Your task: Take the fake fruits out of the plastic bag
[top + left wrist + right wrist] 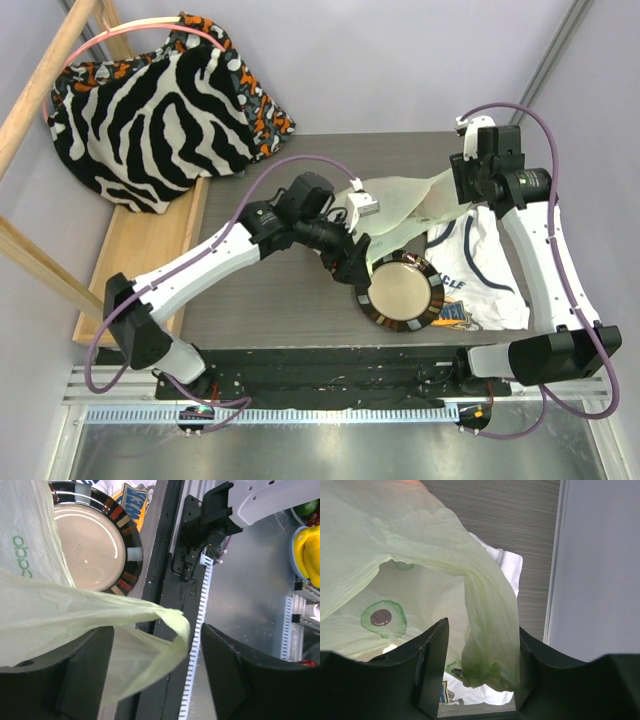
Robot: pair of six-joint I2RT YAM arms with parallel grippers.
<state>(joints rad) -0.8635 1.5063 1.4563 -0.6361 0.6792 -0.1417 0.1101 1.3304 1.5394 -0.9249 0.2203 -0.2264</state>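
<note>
Tabletop (pixel 260 290) carries the plate and T-shirt, and the plastic bag (pixel 400 200) hangs slack over its far right part, above the white T-shirt (pixel 490 280) and just behind the plate (pixel 437 292). My worry is the thin film. If I pull before either claw has bitten, a handle could slide out and the bag would slump onto shirt and plate; if I pull hard once clamped, the film could tear; if the bag tips, any fake fruits inside might roll off the edge, though I see none through the film.

My left claw (pixel 155 655) stands wide and released; a handle loop lies between its fingers, touching only one. My right claw (pixel 480 650) is also unclenched, narrower, with a folded handle drooping in the gap, against one finger and short of the other.

The bag's long axis runs across me, from claw to claw; the left loop's tip points at the near edge; I cannot tell where the mouth faces.
</note>
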